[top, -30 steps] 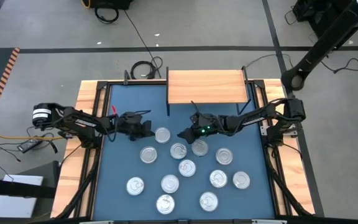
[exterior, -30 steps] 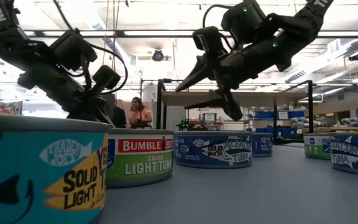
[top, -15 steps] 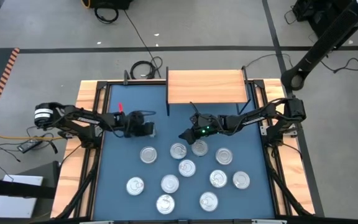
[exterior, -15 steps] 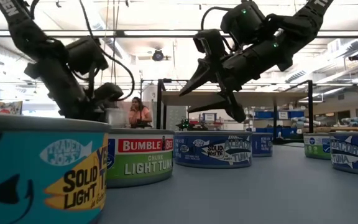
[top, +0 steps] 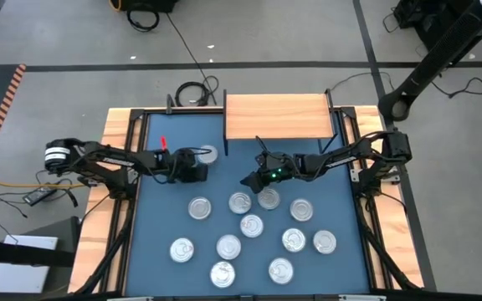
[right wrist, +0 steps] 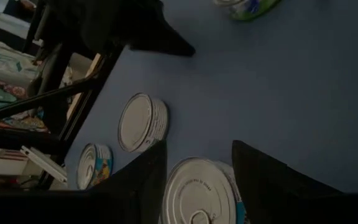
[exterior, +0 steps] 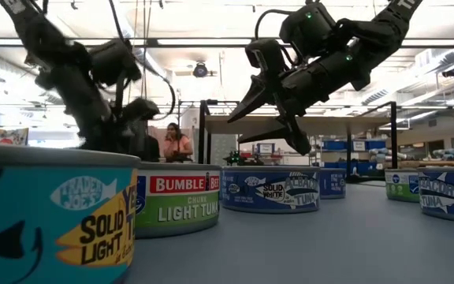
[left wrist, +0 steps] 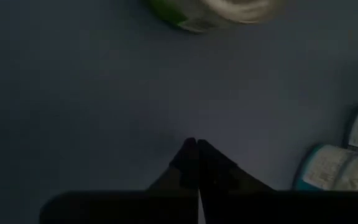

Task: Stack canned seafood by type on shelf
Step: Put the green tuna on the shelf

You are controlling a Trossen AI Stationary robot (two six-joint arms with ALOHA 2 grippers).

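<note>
Blue table (top: 161,226): eleven tins (top: 250,225) scattered flat at near and middle. Right gripper (top: 249,178) hovers just above tins, fingers spread, empty. Left gripper (top: 201,167) closed beside lone tin (top: 209,154). Wooden shelf (top: 276,115) bare at far edge.

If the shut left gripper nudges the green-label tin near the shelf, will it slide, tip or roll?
Probably slide: the green-label tin sits flat, low and wide on the smooth blue table. Tipping or rolling looks unlikely. Its round side might slip off the shut left gripper.
</note>
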